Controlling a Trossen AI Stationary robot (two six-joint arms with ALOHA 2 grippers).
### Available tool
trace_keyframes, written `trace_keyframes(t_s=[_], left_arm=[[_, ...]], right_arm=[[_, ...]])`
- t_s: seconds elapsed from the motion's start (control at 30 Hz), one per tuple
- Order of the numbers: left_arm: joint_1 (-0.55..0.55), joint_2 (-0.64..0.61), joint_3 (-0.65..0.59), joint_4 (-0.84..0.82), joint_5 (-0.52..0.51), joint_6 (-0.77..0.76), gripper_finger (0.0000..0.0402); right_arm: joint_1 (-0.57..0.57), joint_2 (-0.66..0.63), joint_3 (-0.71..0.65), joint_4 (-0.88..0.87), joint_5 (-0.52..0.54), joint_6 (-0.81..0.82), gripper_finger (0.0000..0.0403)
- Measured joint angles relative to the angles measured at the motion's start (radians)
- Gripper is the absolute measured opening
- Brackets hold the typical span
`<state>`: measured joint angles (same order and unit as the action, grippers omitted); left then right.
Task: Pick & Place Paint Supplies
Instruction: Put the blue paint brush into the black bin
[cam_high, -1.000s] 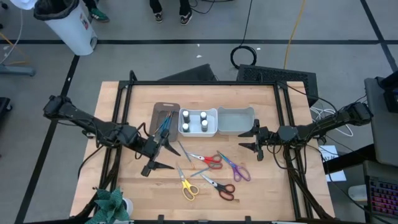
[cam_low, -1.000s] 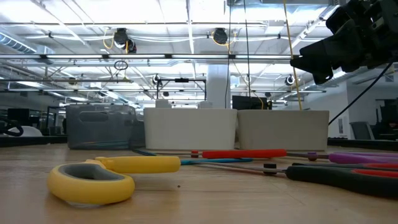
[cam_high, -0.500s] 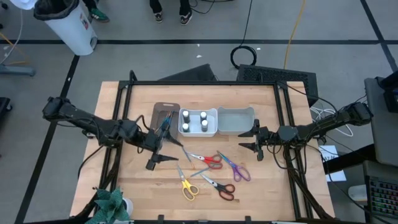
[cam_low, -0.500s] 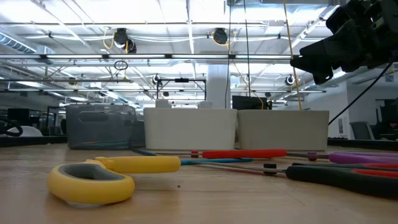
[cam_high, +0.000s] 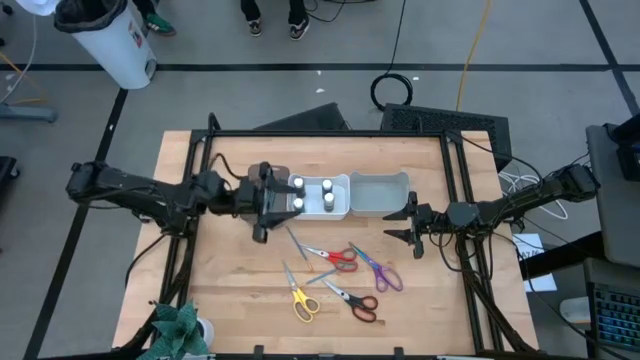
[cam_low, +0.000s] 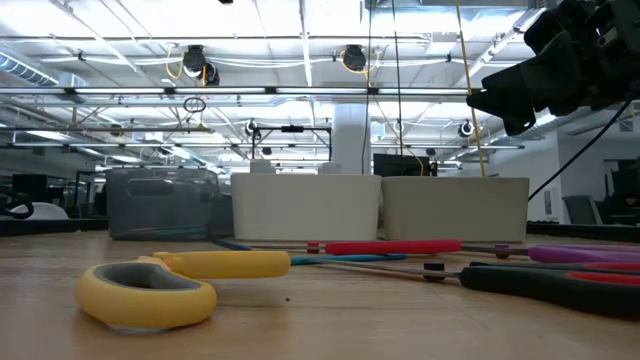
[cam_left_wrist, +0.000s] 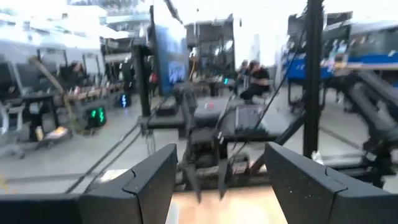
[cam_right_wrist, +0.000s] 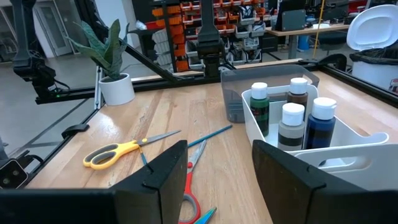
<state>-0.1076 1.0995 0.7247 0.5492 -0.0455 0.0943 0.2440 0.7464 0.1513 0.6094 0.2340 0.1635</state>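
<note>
My left gripper (cam_high: 278, 205) hangs open and empty over the brown bin (cam_high: 256, 176) and the near end of the white bin (cam_high: 340, 210). It points level toward the table's right; its wrist view shows nothing between its fingers (cam_left_wrist: 219, 158). Four white-capped bottles (cam_high: 313, 194) (cam_right_wrist: 292, 118) stand in the white bin. On the table lie a teal brush (cam_high: 296, 243) and the red (cam_high: 335, 256), purple (cam_high: 381, 270), yellow (cam_high: 301, 298) (cam_right_wrist: 118, 152) and black-handled scissors (cam_high: 352, 300). My right gripper (cam_high: 412, 224) (cam_right_wrist: 219, 155) waits open at the right, level, empty.
An empty grey bin (cam_high: 379, 193) stands right of the white one. A potted plant (cam_high: 180, 330) sits at the near left corner. Black frame rails (cam_high: 330, 134) edge the table. Bare wood lies along the far edge and at the near right.
My left gripper has swung from above the table near the brush toward the far edge. It now hangs over the brown bin and the end of the white bin. It has risen a little and tipped up to level. Its fingers have stayed open.
</note>
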Motion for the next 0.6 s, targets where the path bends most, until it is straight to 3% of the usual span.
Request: trace_keyframes(t_s=[0.3,0.6], left_arm=[[0.036,0.102,0.0,0.024,0.001,-0.008,0.0251],[0.021,0.185,0.0,0.105,0.047,-0.163,0.0251]], right_arm=[[0.0,0.0,0.0,0.0,0.0,0.0,0.0171],[0.0,0.0,0.0,0.0,0.0,0.0,0.0171]])
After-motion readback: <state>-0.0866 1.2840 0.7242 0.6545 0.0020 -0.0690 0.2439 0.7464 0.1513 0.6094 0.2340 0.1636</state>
